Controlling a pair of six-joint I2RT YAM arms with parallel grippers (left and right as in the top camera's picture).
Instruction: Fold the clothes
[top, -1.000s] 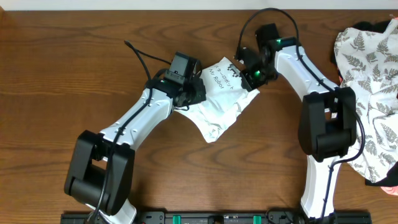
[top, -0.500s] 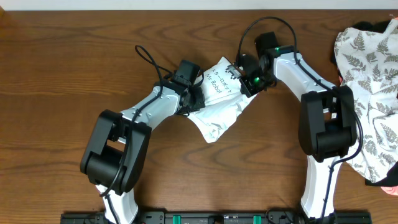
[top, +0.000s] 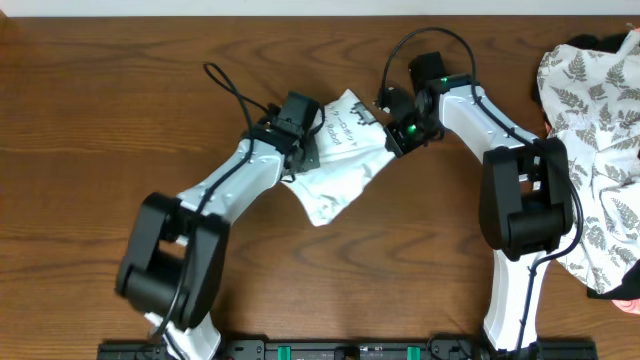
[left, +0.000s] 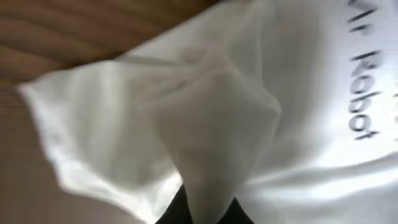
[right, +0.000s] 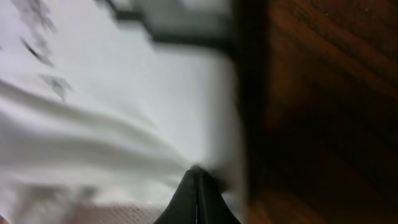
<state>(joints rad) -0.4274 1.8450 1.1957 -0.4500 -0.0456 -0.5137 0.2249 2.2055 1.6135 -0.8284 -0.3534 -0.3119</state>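
Brown wooden table (top: 100, 150); 1 fern-print cloth (top: 590, 150) at its right edge. 1 white T-shirt (top: 340, 175), crumpled, top centre. Left gripper (top: 306, 155) is pinched on its fabric; right gripper is shut at its edge. Change: shirt dragged slightly leftward over 1 second. Likely still spreading, with no fold made.

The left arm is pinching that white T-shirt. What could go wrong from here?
The left tool pinches only a thin bit of the T-shirt, so it might slip free. The T-shirt lies bunched, not flat, so a fold could come out crooked.
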